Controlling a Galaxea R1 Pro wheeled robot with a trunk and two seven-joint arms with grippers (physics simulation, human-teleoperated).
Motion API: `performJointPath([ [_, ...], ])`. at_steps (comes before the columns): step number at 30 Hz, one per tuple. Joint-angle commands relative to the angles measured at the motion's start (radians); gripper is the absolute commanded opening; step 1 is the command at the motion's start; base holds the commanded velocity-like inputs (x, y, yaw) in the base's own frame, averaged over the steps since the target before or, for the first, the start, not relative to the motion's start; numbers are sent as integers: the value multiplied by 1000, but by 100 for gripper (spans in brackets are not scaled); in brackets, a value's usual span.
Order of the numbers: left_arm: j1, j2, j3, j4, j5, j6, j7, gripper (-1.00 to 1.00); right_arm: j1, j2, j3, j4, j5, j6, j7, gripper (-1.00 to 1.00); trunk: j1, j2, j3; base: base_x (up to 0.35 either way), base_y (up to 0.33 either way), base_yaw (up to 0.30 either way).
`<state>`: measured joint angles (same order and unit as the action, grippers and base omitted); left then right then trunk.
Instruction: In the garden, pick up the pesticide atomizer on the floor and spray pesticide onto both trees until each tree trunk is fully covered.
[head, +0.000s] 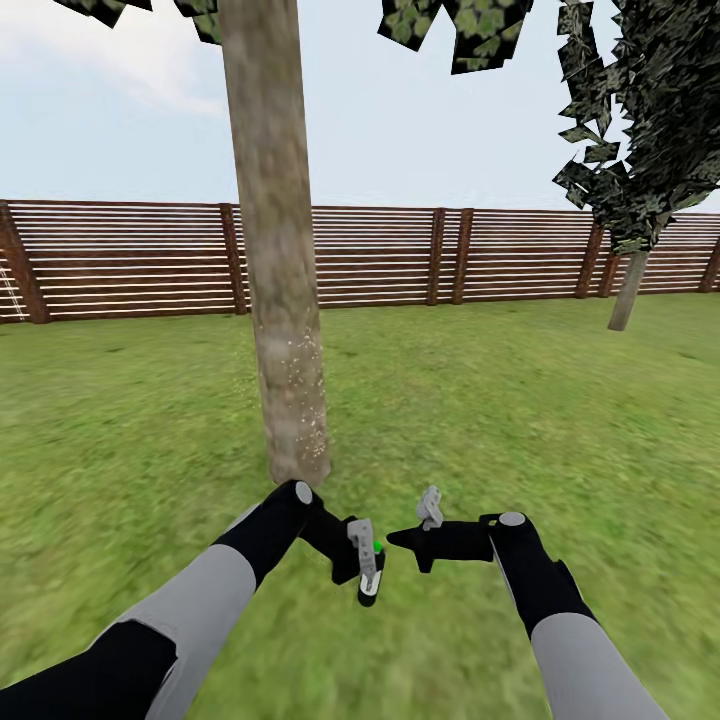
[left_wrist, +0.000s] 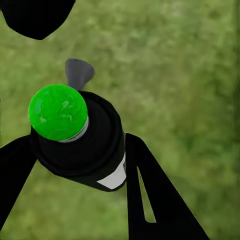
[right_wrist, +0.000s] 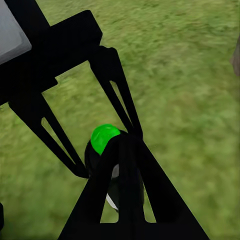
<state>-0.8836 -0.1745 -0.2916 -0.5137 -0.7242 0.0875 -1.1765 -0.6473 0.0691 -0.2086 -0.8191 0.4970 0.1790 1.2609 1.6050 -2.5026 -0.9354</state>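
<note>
My left gripper (left_wrist: 85, 170) clenches the pesticide atomizer (left_wrist: 82, 142) round its dark body near the tree trunk (head: 280, 300), probably light, rigid, slick plastic; my right gripper (right_wrist: 125, 165) looks shut and empty.

Black atomizer (left_wrist: 85, 145) with green cap, mottled grey-brown trunk (head: 280, 300), brown slatted fence (head: 500, 255)

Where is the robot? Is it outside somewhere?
Yes, it looks like a garden or back yard. Green grass covers the ground, a brown wooden slat fence runs along the back under open sky, and a tall tree trunk stands right in front of the robot.
</note>
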Motion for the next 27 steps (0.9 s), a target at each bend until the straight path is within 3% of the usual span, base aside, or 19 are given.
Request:
performJointPath([
  [1,0,0,0,-1,0,0,-1,-100,0,0,1,0,0,-1,0,-100,0,0,0,0,0,0],
  [16,0,0,0,-8,4,-1,3,-100,0,2,1,0,0,0,0,-100,0,0,0,0,0,0],
  [20,0,0,0,-9,103,-3,3,-100,0,1,1,0,0,0,0,-100,0,0,0,0,0,0],
  [27,0,0,0,-9,118,-3,3,-100,0,1,1,0,0,0,0,-100,0,0,0,0,0,0],
])
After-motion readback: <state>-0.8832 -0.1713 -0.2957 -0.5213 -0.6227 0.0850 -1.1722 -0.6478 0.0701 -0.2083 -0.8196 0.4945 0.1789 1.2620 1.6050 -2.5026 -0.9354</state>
